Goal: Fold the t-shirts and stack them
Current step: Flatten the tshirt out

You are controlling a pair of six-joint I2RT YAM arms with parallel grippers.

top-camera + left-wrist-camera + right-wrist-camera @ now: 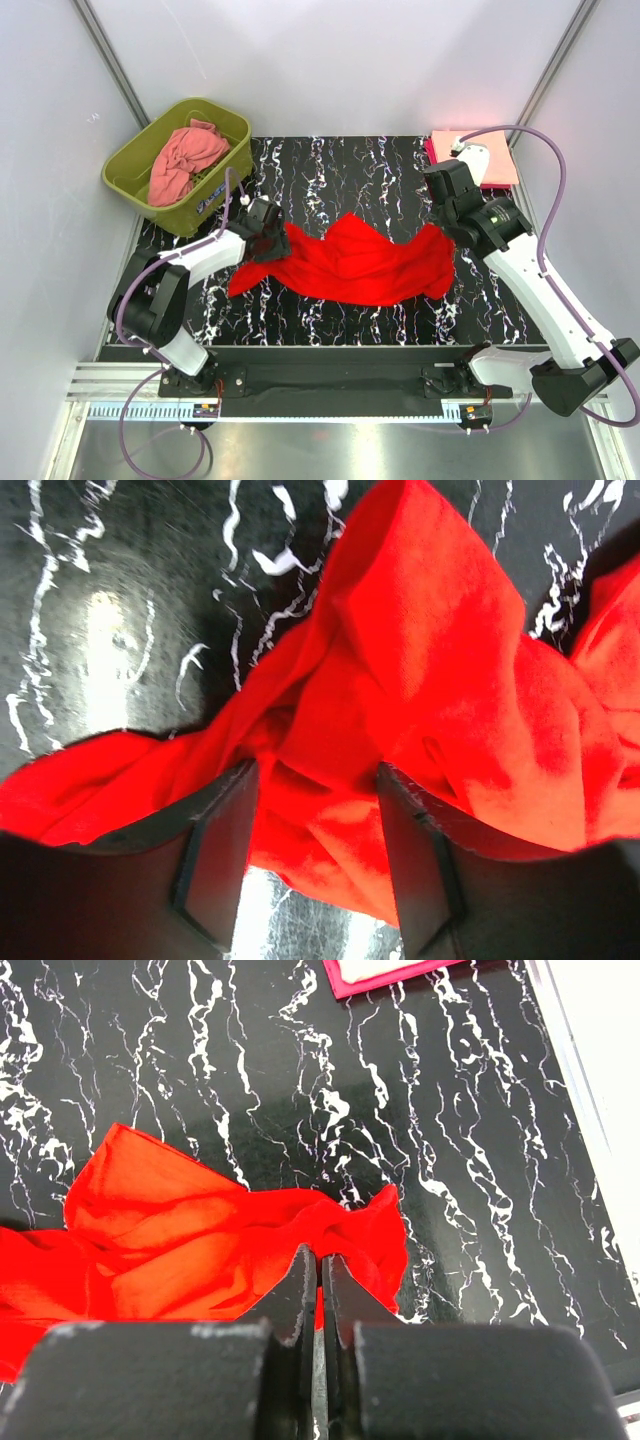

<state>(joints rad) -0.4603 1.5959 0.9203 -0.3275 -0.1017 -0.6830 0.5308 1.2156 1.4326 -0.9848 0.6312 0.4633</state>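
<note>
One red t-shirt point(360, 265) | left end effector point(315, 777) wide astride | right end effector point(320, 1256) pinching | tub point(172, 213) overhead-only

The top external view looks down from high above the near edge onto the whole table point(330, 160). The 2 wrist views sit low and close, at the left and right ends of the red t-shirt point(350, 265), which all 3 share.

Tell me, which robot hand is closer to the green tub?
Left. The left gripper is at the red t-shirt's left end, close beside the olive-green tub; the right gripper pinches the shirt's right end, across the table.
</note>
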